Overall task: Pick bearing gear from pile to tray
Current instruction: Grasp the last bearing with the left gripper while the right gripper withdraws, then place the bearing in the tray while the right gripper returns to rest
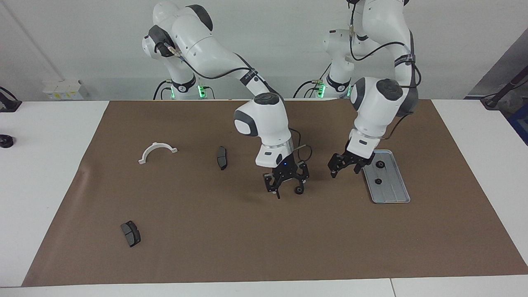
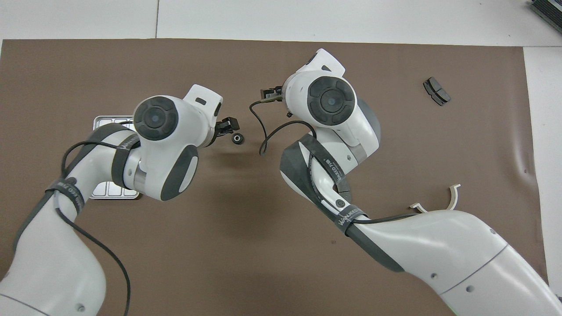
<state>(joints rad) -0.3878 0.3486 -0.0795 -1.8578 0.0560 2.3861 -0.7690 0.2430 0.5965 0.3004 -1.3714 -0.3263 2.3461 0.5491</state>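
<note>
A small black bearing gear (image 1: 298, 190) (image 2: 237, 138) lies on the brown mat, midway along the table. My right gripper (image 1: 286, 187) (image 2: 268, 93) hangs open well above the mat, clear of the gear. My left gripper (image 1: 344, 167) (image 2: 226, 125) is open and holds nothing, low over the mat between that gear and the silver tray (image 1: 392, 194) (image 2: 105, 119). Two more black gears (image 1: 380, 164) (image 1: 378, 181) rest in the tray. The pile's white half-ring (image 1: 157, 152) (image 2: 452, 195) lies toward the right arm's end.
One dark grey pad (image 1: 222, 157) lies on the mat between the half-ring and the right gripper. A second pad (image 1: 130, 233) (image 2: 436, 91) lies farther from the robots, toward the right arm's end. Both arms' bulky wrists stand close together over the mat's middle.
</note>
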